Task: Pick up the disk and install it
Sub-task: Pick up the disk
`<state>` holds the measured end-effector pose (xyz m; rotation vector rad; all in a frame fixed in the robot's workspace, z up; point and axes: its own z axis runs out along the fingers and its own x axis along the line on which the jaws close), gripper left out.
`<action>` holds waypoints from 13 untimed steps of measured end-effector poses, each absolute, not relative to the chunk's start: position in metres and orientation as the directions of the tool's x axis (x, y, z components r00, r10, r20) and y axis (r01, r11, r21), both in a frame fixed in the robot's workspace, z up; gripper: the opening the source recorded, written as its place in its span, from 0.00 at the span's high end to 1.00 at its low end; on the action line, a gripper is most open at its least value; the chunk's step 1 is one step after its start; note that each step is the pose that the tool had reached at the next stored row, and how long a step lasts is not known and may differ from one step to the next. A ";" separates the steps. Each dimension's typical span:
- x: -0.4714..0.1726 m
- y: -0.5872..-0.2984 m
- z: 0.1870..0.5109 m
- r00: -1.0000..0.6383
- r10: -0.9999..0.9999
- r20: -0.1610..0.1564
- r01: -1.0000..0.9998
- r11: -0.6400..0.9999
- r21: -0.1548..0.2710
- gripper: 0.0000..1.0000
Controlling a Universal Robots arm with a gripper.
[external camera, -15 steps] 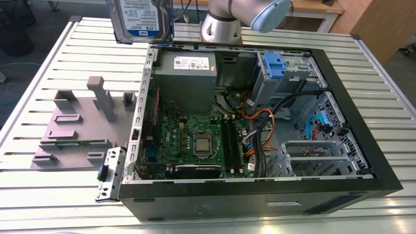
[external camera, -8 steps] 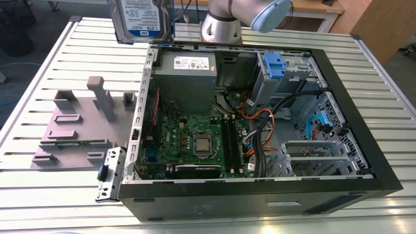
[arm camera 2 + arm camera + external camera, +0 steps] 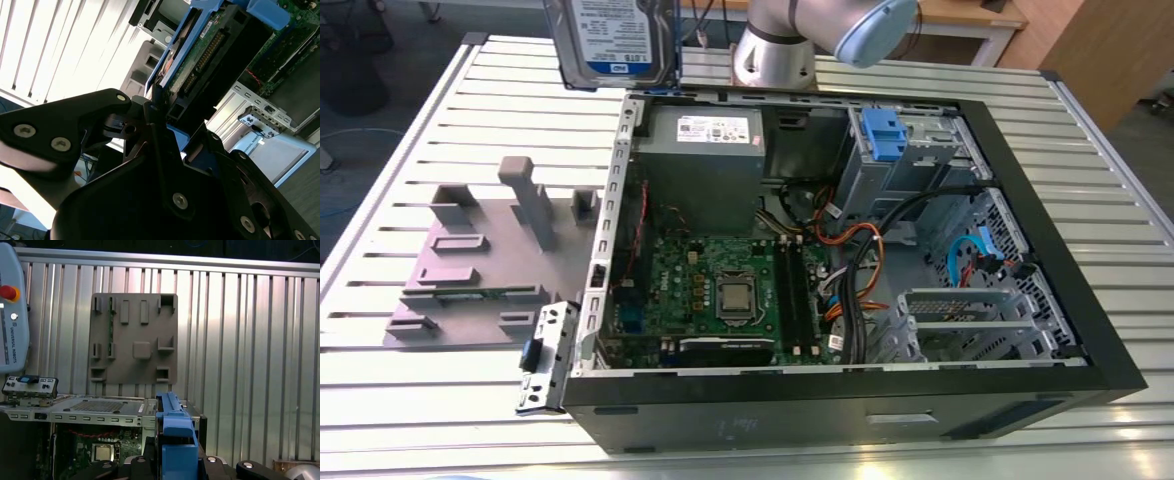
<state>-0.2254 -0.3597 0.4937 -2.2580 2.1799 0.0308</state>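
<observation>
Hand [image 3: 162, 102] is clamped on the disk [image 3: 210, 55] by its blue frame. Disk is held aloft past the case's [image 3: 787, 410] far wall, exterior view's left. Slip could be caused by the narrow edge grip; cables [image 3: 847, 235] could be snagged.

An open black metal desktop computer case [image 3: 854, 412] lies on its side on a ribbed silver aluminium table [image 3: 440, 400]; inside it, a green motherboard [image 3: 720, 290] sits flat next to a grey metal power supply box with a white sticker [image 3: 700, 150]; a small blue plastic latch [image 3: 882, 135] stands at the drive bay, with orange and black cables [image 3: 851, 238] trailing near it; a grey plastic fixture plate with upright pegs [image 3: 467, 270] rests on the table beside the case, towards the exterior view's left.
</observation>
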 end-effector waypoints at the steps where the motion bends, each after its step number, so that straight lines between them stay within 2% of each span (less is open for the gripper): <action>1: -0.225 -0.360 0.494 0.035 -0.999 -0.016 -0.999 -0.035 0.011 0.64; 13: -0.221 -0.360 0.494 0.035 -0.999 -0.016 -0.999 -0.035 0.011 0.64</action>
